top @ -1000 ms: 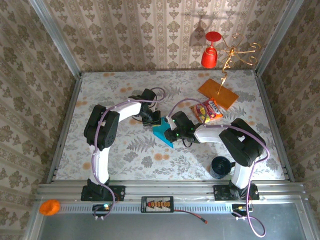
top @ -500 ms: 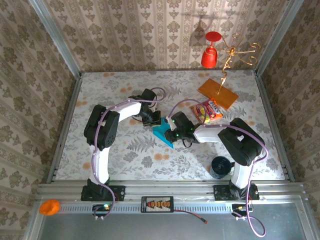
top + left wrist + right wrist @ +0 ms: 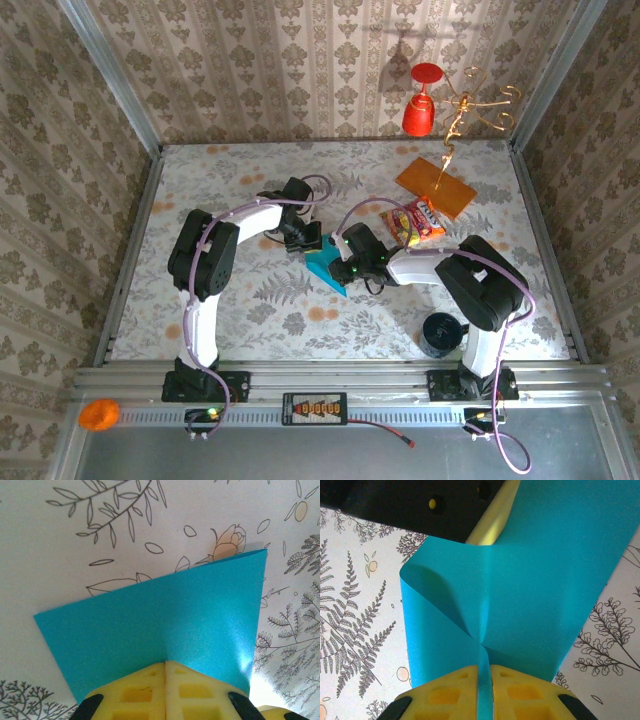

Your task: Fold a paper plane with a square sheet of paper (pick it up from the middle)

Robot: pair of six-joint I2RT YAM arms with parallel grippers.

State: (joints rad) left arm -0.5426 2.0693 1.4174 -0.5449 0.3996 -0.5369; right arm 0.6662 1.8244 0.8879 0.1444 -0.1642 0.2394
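Left wrist view is showing the left gripper (image 3: 165, 666) clamping its waffled yellow foam pads on the near edge of the square sheet of paper (image 3: 165, 605), whose smooth teal face is spreading ahead over the floral-printed table (image 3: 75, 540). Opposite, the right gripper (image 3: 484, 675) is pinching a raised crease in the same sheet, which is curling just beyond its fingertips.
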